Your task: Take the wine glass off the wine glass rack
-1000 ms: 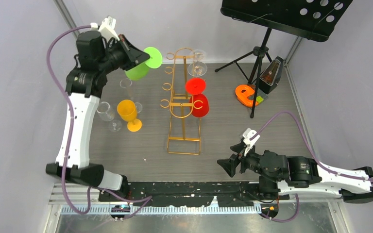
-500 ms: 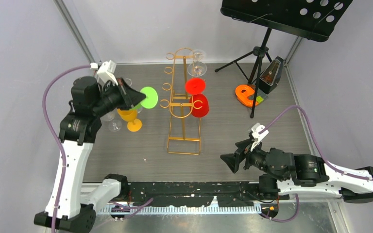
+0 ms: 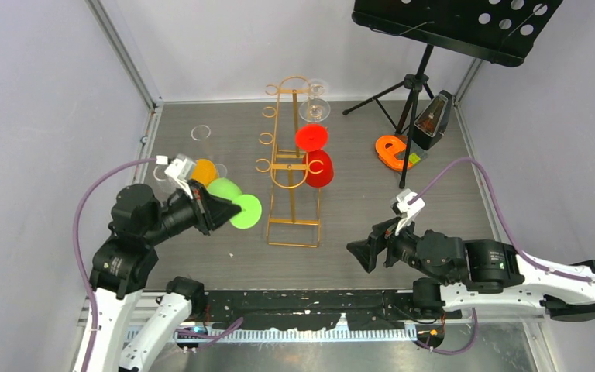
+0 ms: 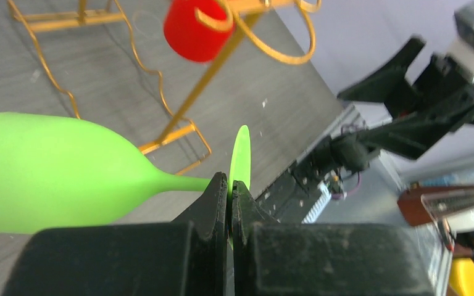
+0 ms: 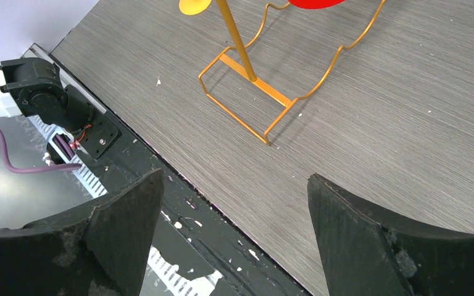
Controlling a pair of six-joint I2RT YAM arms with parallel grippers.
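Note:
The gold wire wine glass rack [image 3: 290, 167] stands mid-table, with a red wine glass [image 3: 318, 169] and a clear one [image 3: 315, 108] hanging on its right side. My left gripper [image 3: 231, 211] is shut on the flat foot of a green wine glass [image 3: 221, 188], held sideways in the air left of the rack. In the left wrist view the green wine glass [image 4: 49, 172] lies to the left, its foot pinched edge-on in the gripper [image 4: 229, 184]. My right gripper [image 3: 359, 256] is open and empty near the front edge; in its wrist view, the gripper [image 5: 234, 182] faces the rack's base [image 5: 253, 92].
An orange wine glass [image 3: 204, 170] and clear glasses [image 3: 200, 132] stand at the left. A black music stand [image 3: 426, 70], a metronome [image 3: 432, 118] and an orange object [image 3: 393, 151] fill the back right. The black front rail [image 5: 179, 216] lies under the right gripper.
My left arm has pulled back from the far left corner toward the front, carrying the green wine glass with it. The right gripper has opened a little wider and shifted slightly.

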